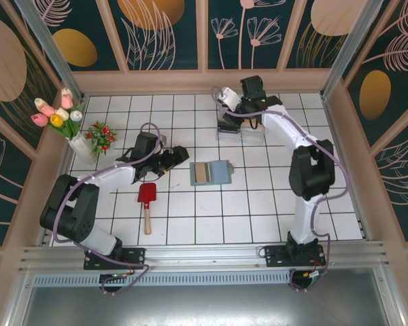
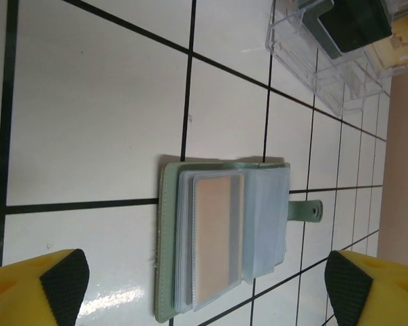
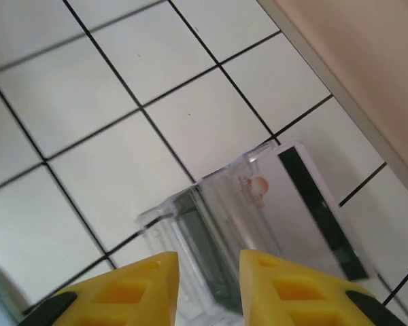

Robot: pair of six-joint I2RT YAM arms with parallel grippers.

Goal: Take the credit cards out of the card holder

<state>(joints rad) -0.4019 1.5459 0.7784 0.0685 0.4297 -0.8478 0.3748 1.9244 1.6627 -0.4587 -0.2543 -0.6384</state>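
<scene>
The grey-green card holder (image 1: 211,172) lies open on the white tiles at the table's middle. In the left wrist view its clear inner pages face me, and a tan-gold credit card (image 2: 216,238) sits in a clear inside pocket. My left gripper (image 2: 205,282) is wide open just left of the holder, holding nothing. My right gripper (image 3: 209,272) hovers at the back over a clear plastic box (image 3: 190,224), its jaws apart. A white card with a black stripe (image 3: 306,210) stands in that box, beside a dark card (image 3: 204,251).
A small red shovel (image 1: 147,197) lies near the left arm. A vase of tulips (image 1: 66,119) and a little red-flowered plant (image 1: 102,136) stand at the back left. Walls stand at the back and sides of the tiled floor. The clear box (image 2: 326,61) shows at the left wrist view's top right.
</scene>
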